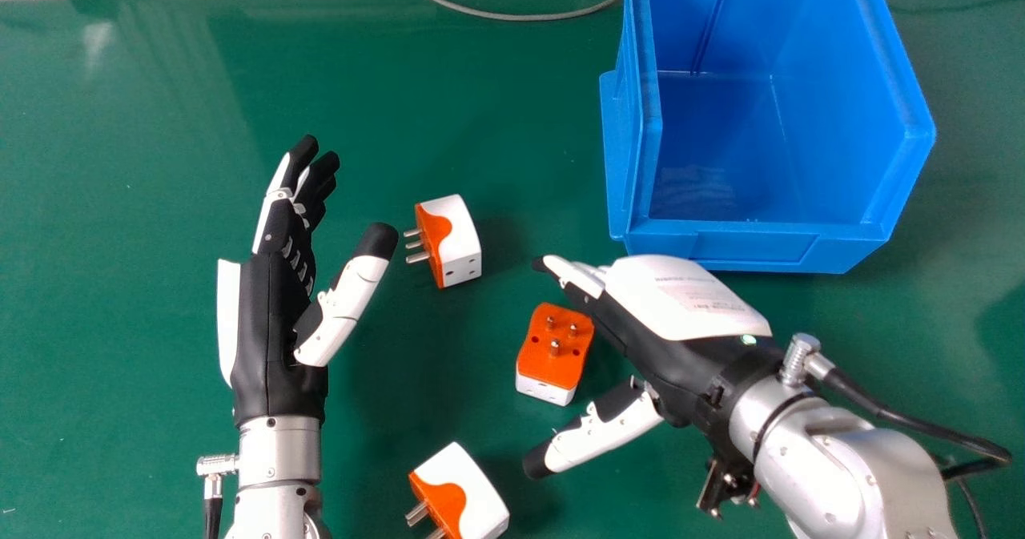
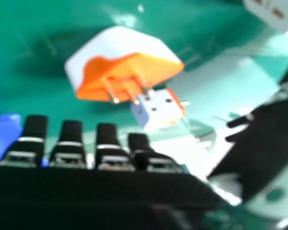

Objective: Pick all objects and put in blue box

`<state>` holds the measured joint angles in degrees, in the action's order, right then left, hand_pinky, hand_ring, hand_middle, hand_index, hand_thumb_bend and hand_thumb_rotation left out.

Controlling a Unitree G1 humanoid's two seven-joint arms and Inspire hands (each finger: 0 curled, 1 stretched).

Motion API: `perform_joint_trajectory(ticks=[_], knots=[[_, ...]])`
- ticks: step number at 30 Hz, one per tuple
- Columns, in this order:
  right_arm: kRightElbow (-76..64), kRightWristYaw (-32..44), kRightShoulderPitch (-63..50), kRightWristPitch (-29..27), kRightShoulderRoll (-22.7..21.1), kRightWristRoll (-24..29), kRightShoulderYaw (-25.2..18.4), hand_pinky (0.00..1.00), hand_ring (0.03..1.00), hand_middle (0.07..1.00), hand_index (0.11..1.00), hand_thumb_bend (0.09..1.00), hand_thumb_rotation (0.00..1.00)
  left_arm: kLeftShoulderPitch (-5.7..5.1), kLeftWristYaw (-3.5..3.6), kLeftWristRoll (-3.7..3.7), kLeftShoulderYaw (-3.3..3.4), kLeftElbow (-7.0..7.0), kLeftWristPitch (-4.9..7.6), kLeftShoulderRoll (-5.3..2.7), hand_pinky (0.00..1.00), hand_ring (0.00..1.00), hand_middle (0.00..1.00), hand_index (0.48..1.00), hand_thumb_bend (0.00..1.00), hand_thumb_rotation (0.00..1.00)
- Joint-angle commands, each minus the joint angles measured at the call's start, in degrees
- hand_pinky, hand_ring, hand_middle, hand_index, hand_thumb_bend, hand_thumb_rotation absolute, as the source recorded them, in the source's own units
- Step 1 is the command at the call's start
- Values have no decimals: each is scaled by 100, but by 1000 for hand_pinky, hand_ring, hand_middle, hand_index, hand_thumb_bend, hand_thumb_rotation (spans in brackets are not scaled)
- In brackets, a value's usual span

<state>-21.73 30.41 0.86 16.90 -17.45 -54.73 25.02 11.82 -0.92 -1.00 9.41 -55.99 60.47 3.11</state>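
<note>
We see three orange and white plugs on the green table [image 1: 144, 283], all outside the blue box [image 1: 721, 247]. The box is at the back, toward our right, with its open top facing us. Our far plug [image 1: 463, 235] lies between the box and our left hand [image 1: 272, 323], and its pins point to the left. Our middle plug [image 1: 554, 356] has its pins pointing up, and it is between the thumb and fingers of our right hand [image 1: 673, 371]. We cannot tell if that hand touches it. The fingers on that hand are pretty straight and side by side, with little gaps, and the thumb is held wide from them. Our near plug [image 1: 476, 495] is at the bottom of the head view, with its pins pointing left and down. Our left hand's fingers are close together and bend a bit, with the thumb held out, pinching nothing. A gray cord [image 1: 528, 18] curves behind, beside the box.
</note>
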Motion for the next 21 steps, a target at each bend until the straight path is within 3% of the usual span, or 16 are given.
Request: perform_joint_trajectory(ticks=[1,6,10,14,17,21], knots=[[-9,-90,172,18,63,-144,46,863,916,921,934,839,377,15,-26,39,-13,52,71,-11,950,904,888,896,884,597],[268,-167,353,71,197,-318,191,838,891,898,907,877,269,7,12,6,-27,72,52,2,947,904,888,898,882,598],[503,-390,437,74,298,-494,329,820,876,886,894,902,191,0,-35,56,-26,69,61,16,947,904,888,899,881,598],[679,-602,468,81,406,-625,450,797,856,872,878,922,109,4,10,16,-20,72,59,23,941,902,888,898,880,598],[795,-693,486,99,471,-684,546,778,843,862,868,932,56,8,12,32,-21,79,55,39,941,903,889,898,876,595],[934,-734,501,55,516,-682,623,766,834,854,860,935,28,24,-41,84,-16,70,70,56,943,905,891,900,874,597]])
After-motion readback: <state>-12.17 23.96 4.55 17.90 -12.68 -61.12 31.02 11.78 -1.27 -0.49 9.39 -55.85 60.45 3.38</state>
